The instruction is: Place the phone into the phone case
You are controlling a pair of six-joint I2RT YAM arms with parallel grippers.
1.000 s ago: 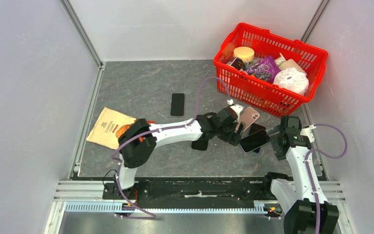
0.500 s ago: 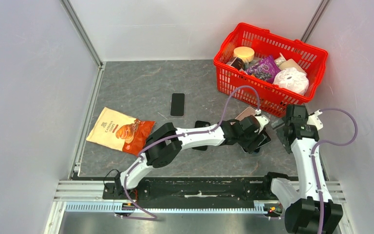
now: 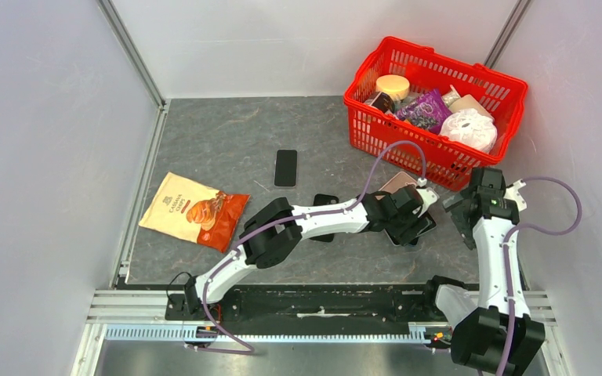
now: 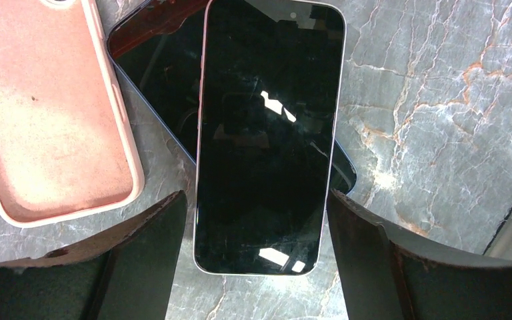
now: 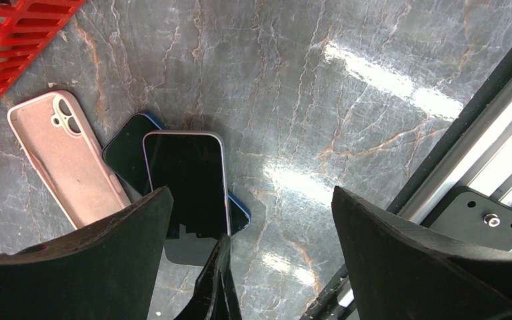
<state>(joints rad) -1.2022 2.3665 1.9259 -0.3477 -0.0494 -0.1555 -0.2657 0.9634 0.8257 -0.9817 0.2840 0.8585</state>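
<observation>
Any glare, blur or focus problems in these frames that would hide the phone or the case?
Left wrist: small bright glints on the phone screen, outline sharp; pink case evenly lit. Right wrist: glare streak on the table, own fingers dark and soft. Top external: even light, no blur, but the left arm hides the phone.

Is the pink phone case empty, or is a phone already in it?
Empty: the pink silicone phone case lies with its bare inside facing up, and the black-screened phone lies beside it.
</observation>
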